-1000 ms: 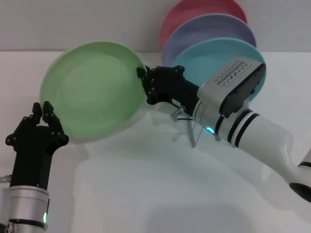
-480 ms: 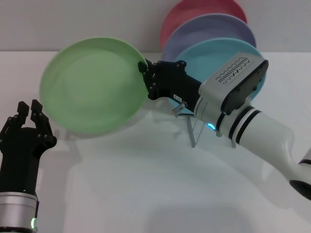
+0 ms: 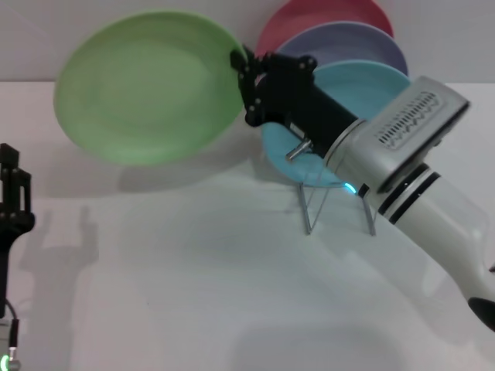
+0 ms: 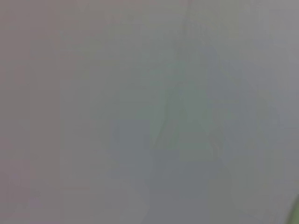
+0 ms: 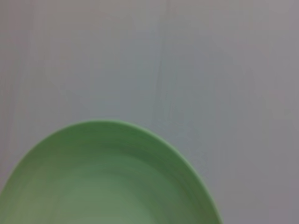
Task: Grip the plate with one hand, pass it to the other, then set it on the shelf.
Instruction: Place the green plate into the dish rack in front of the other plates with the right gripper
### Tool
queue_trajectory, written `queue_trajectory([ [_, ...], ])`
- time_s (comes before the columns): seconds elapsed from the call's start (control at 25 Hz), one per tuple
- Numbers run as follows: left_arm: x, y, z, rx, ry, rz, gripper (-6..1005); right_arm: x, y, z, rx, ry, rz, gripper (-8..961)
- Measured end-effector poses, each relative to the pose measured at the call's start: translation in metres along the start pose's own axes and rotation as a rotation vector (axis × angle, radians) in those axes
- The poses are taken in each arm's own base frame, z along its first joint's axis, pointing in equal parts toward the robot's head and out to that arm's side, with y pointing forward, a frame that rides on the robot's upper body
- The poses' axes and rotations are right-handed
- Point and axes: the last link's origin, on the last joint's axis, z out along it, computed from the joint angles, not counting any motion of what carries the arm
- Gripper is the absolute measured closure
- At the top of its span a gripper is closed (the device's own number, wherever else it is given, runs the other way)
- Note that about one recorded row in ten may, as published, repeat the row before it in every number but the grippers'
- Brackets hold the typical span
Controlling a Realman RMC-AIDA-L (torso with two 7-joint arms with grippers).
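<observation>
The light-green plate [image 3: 147, 85] hangs in the air at the upper left, tilted with its face towards me. My right gripper [image 3: 241, 66], black on the bulky white arm, is shut on the plate's right rim. The plate's rim also fills the lower part of the right wrist view [image 5: 107, 182]. The silver wire rack [image 3: 308, 216] stands under the right arm, right of centre. My left gripper [image 3: 11, 193], on the slim black arm, sits low at the far left edge, well apart from the plate and partly cut off.
A turquoise plate [image 3: 371, 85], a lavender plate [image 3: 348, 42] and a pink plate [image 3: 325, 15] stand upright in the rack behind the right arm. The white table [image 3: 193, 294] spreads in front. The left wrist view shows only a blank grey surface.
The right gripper has lifted the green plate up and slightly back. The left gripper has drawn away to the left and up, clear of the plate.
</observation>
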Motion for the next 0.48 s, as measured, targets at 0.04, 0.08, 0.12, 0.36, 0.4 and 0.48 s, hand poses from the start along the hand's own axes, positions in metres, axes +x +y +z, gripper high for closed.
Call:
queue_trajectory([
  [0.04,0.0,0.0,0.0,0.0,0.0,0.0,569,0.0,0.0,0.0,0.0,0.0,0.0,931],
  [0.08,0.0,-0.004,0.001,0.008,0.002,0.002,456,-0.005,0.001,-0.003,0.008,-0.03,-0.015,931],
  [0.12,0.0,-0.01,0.002,0.014,0.004,0.004,453,-0.009,0.001,-0.007,0.016,-0.055,-0.023,931],
  [0.36,-0.003,-0.037,0.012,0.036,0.0,-0.01,421,-0.03,0.005,-0.041,0.11,-0.176,-0.122,931],
  [0.4,-0.005,-0.043,0.016,0.031,-0.008,-0.011,413,-0.032,0.006,-0.048,0.134,-0.188,-0.149,931],
  [0.48,-0.006,-0.044,0.019,0.027,-0.013,-0.015,395,-0.036,0.009,-0.062,0.184,-0.205,-0.197,932],
])
